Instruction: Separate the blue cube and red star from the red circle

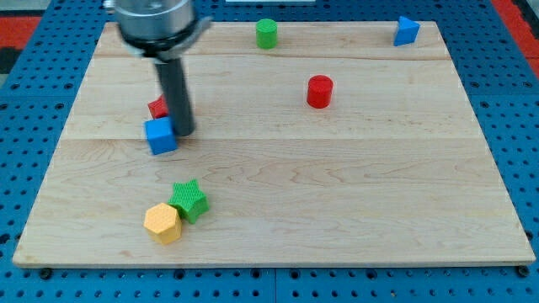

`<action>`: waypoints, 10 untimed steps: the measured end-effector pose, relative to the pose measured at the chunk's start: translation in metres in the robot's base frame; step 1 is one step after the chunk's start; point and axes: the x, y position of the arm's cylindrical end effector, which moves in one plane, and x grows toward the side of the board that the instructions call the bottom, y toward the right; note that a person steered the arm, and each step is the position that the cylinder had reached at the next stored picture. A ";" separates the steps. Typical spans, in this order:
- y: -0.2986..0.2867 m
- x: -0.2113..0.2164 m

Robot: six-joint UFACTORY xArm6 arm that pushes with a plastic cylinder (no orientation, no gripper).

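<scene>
Nearest the camera: yellow hexagon block point(162, 222) at the view's lower left, touching the green star point(189, 200) just up and right of it. Biggest item is the wooden board point(337, 194), pale planks with seams running left-right, filling most of the frame; it sits on a blue pegboard base point(514, 126) with a grid of holes, red strip visible at both top corners. Next by size, the arm's grey housing at the view's top left with the dark rod coming straight down; my tip point(183, 132) lands on the board against the right side of the blue cube point(160, 135). Tool is a bare rod, nothing to spread or pinch, just pressed at the cube's edge. Red star point(157, 107) is directly above the cube, mostly hidden behind the rod, shape hard to confirm. Red circle point(319, 91) stands well apart to the right, upper middle. Green cylinder point(266, 33) at top centre edge, blue triangular block point(407, 31) at top right corner.
</scene>
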 end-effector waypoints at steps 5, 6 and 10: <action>-0.082 0.016; -0.053 0.017; 0.036 0.012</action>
